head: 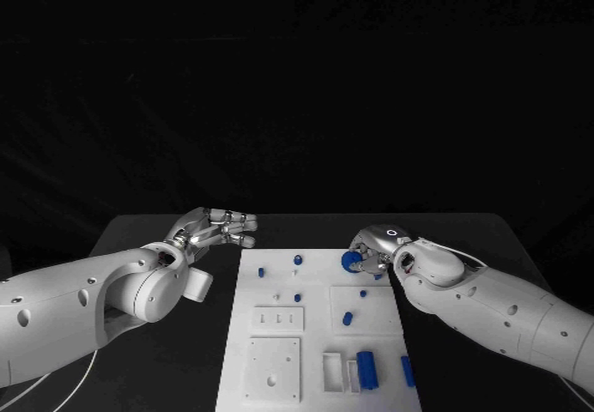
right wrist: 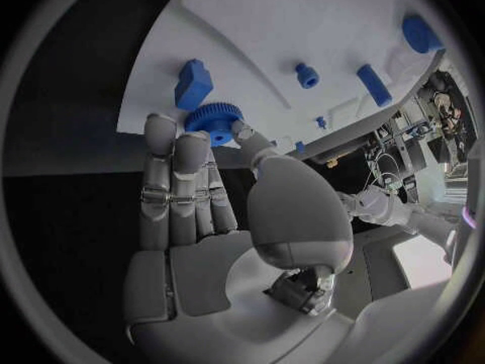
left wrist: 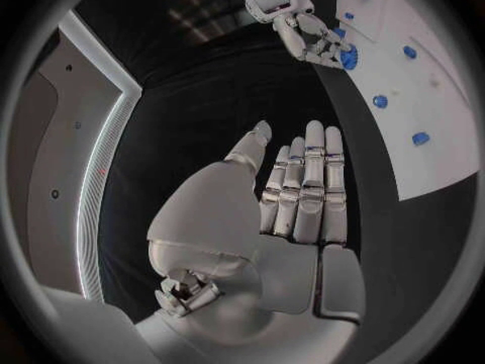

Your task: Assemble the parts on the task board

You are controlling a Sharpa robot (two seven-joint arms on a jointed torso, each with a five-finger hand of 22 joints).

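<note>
The right hand [head: 375, 250] is at the far right corner of the task board [head: 279, 378], and its fingers [right wrist: 192, 150] are clamped on a blue gear [right wrist: 212, 123] at their tips, just above the board. The left hand [head: 213, 230] hovers over the counter [head: 161, 227] beside the board's far left corner, fingers straight and close together, holding nothing. The right hand is clearly nearer to the gear, so I think seating it is its job.
</note>
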